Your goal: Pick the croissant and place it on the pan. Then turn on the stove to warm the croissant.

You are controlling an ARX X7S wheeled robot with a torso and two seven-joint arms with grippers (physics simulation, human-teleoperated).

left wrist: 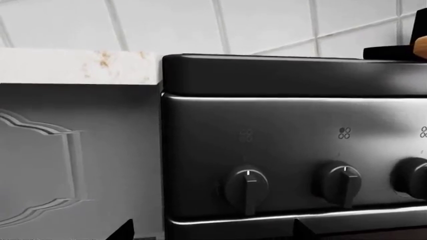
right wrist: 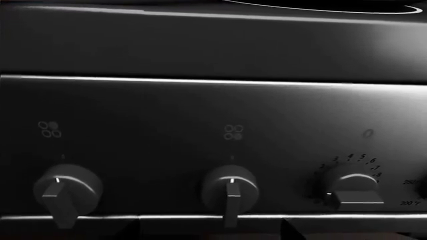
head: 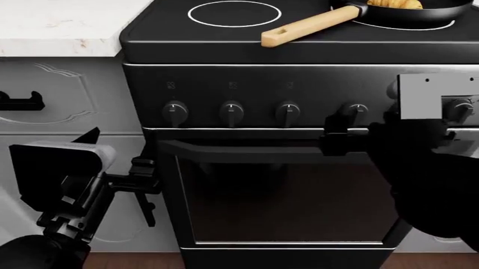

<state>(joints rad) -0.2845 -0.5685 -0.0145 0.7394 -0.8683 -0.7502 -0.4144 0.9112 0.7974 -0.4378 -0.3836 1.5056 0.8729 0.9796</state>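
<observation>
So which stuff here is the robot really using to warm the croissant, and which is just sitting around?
For the job:
- croissant, already in the pan
- stove and its knobs
- right gripper, by the knobs

Just there:
- white counter
- cabinet door with a black handle
- oven door
- left gripper, hanging low and open

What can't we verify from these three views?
- Croissant and pan: cut off by the head view's top edge; their contact is unclear.
- Right gripper: dark against the stove front; jaw state and knob contact unreadable.
- Left gripper: only partly visible in the head view; opening unclear.
- Knob markings: too small in the head view; burners' on/off state not shown.
</observation>
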